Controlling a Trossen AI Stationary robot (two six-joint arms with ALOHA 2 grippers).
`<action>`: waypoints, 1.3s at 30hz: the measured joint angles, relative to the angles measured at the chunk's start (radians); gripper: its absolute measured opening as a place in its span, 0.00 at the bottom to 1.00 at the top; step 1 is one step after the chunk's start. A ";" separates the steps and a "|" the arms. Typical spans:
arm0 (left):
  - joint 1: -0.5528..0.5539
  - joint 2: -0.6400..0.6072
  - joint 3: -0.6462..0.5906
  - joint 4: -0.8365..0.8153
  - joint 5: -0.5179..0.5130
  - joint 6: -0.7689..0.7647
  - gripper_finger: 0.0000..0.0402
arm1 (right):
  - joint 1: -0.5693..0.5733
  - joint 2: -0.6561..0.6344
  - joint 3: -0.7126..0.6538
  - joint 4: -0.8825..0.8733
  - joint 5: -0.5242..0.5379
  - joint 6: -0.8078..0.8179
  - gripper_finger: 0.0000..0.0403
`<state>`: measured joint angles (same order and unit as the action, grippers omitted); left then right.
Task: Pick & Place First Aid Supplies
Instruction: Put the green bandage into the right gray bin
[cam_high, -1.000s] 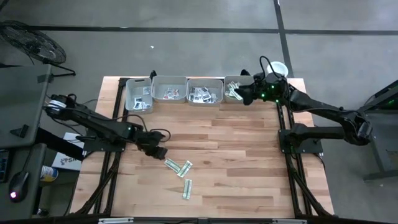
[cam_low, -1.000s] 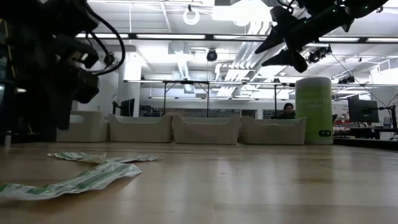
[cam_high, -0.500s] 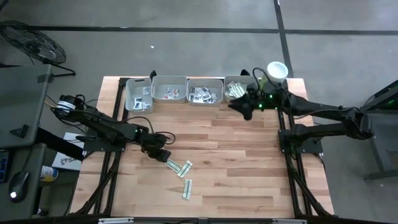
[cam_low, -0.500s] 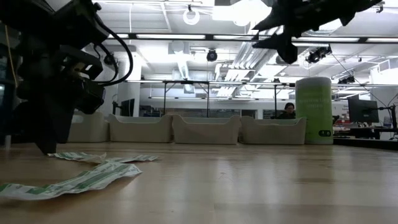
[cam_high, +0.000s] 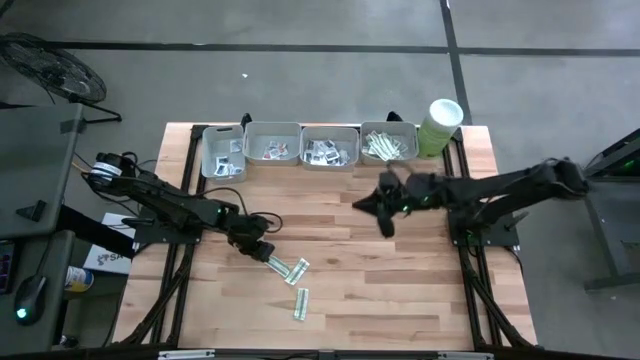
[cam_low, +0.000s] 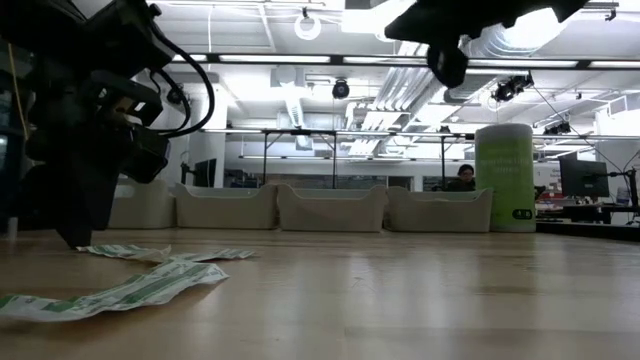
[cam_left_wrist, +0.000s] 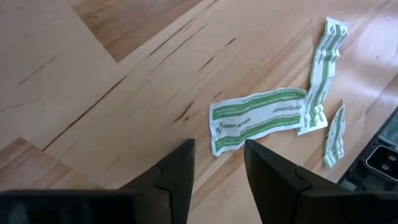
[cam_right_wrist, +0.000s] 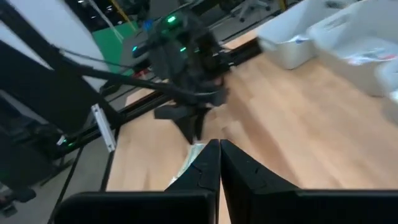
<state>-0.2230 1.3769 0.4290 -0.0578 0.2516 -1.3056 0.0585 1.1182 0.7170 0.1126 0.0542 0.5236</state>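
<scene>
Green-white strip lies just ahead of left fingers

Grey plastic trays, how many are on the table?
4, in a row along the far edge: first, second, third, fourth beside the green tub.

Grey concrete floor w/ dark seams; ceiling strip lights overhead.

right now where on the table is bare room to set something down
Free: the wood between the grey trays and the green-white strips, and the near right corner. Crowded: around the strips under the left gripper, and mid-table under the right gripper.
</scene>
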 joint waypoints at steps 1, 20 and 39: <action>0.000 0.000 0.000 0.000 -0.002 0.000 0.36 | 0.026 0.037 0.000 0.044 0.016 0.001 0.01; 0.000 0.001 -0.001 0.001 -0.004 0.028 0.36 | 0.174 0.825 0.567 -0.042 0.023 -0.093 0.00; 0.000 0.001 -0.001 0.004 -0.005 0.048 0.36 | 0.219 1.109 0.788 -0.088 0.058 -0.116 0.00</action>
<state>-0.2234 1.3781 0.4278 -0.0535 0.2468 -1.2572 0.2775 2.2276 1.5047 0.0244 0.1124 0.4076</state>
